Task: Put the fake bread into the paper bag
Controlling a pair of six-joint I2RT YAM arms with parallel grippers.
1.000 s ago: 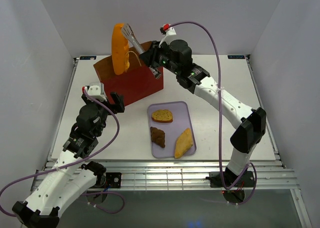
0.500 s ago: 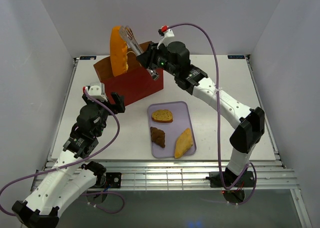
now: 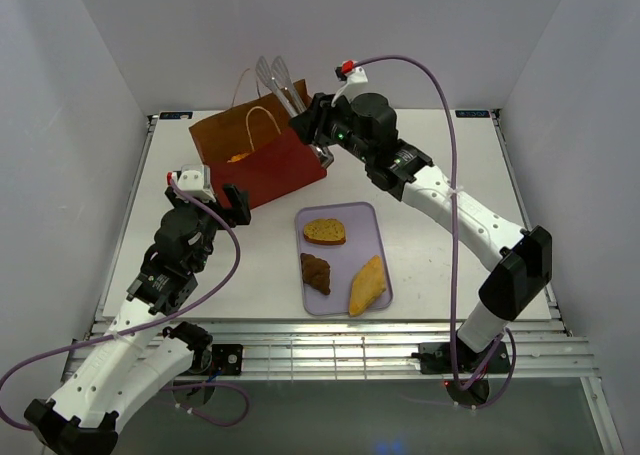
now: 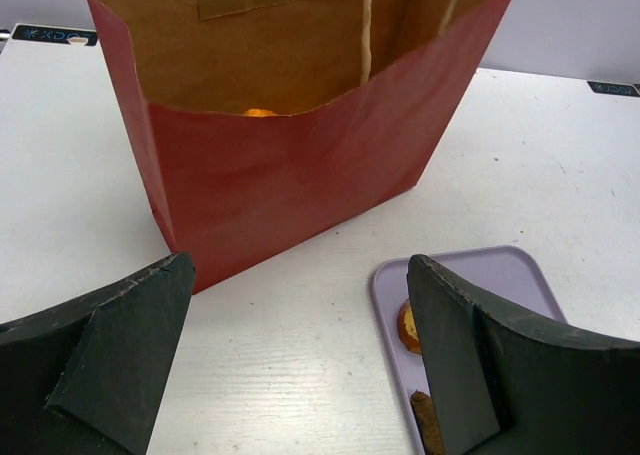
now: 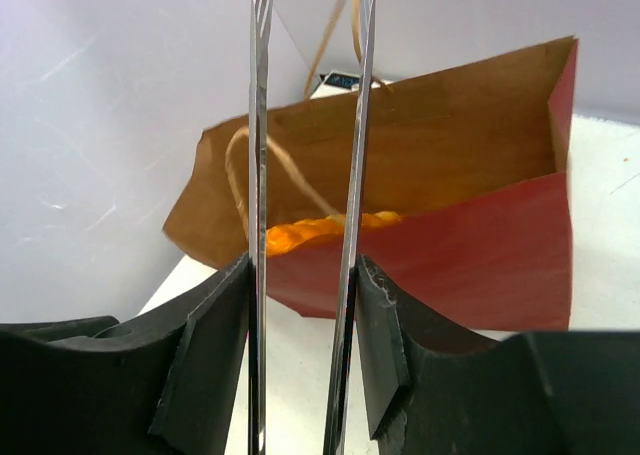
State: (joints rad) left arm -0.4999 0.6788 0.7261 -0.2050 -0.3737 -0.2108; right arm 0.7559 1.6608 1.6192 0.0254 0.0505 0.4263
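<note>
The red paper bag [image 3: 262, 165] stands upright at the back left, its brown inside showing. An orange long loaf [image 3: 238, 157] lies inside it, and its top shows through the bag's opening [image 5: 320, 227]. My right gripper [image 3: 318, 135] hovers at the bag's right corner, shut on metal tongs [image 3: 277, 80]. The tong arms [image 5: 260, 125] stand apart with nothing between them. My left gripper [image 4: 300, 275] is open and empty in front of the bag [image 4: 300, 175]. A toast slice [image 3: 324, 231], a dark brown piece [image 3: 316, 272] and a yellow wedge [image 3: 366, 285] lie on the tray.
The lavender tray [image 3: 375, 220] sits on the white table just right of and in front of the bag. White walls close in the table on the left, back and right. The bag's cord handles [image 3: 262, 115] stick up near the tongs.
The tongs have spread apart and the orange loaf has dropped from above the bag into it. The right arm shifted slightly right. The left arm has not moved.
</note>
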